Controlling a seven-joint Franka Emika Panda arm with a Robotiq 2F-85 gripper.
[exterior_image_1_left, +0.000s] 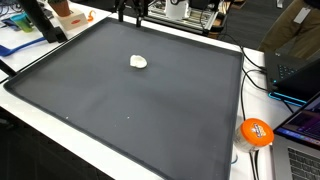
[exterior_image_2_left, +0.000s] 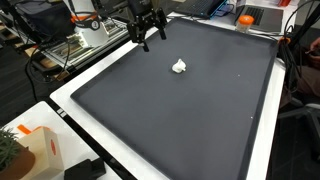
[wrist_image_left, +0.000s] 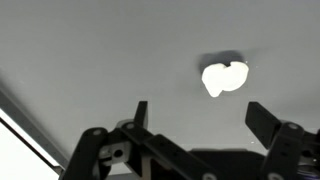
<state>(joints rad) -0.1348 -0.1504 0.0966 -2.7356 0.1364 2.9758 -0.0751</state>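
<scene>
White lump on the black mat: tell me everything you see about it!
The white lump is small, rounded and bumpy, with a notch that gives it two lobes in the wrist view. Its material is unclear. It lies alone on the dark mat, touching nothing else. The open gripper hangs nearby, apart from it.

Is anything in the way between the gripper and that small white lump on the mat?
Nothing visible does. The open gripper hangs above the black mat, and only bare mat lies between it and the white lump.
</scene>
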